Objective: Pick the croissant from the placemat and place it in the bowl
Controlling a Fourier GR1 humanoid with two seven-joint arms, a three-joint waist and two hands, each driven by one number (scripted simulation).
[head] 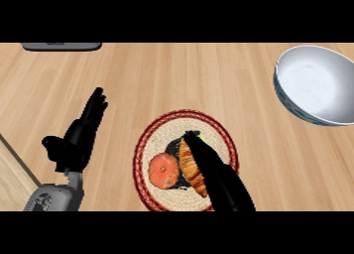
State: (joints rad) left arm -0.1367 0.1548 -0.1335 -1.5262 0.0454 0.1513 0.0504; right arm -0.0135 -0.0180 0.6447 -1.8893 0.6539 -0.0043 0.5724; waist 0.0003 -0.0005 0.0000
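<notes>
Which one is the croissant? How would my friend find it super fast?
Find the round woven placemat with the red rim in the middle of the wooden counter. The croissant lies on it, right under the black right robot hand. It is long, golden-brown and ridged, unlike the round orange fruit on its left.

One croissant (192, 168) and one round orange fruit (165, 170) just left of the right hand (216, 173), both on a single placemat (217, 130). One bowl (319, 84) further up and right. One grey object (61, 46) top-left.
</notes>
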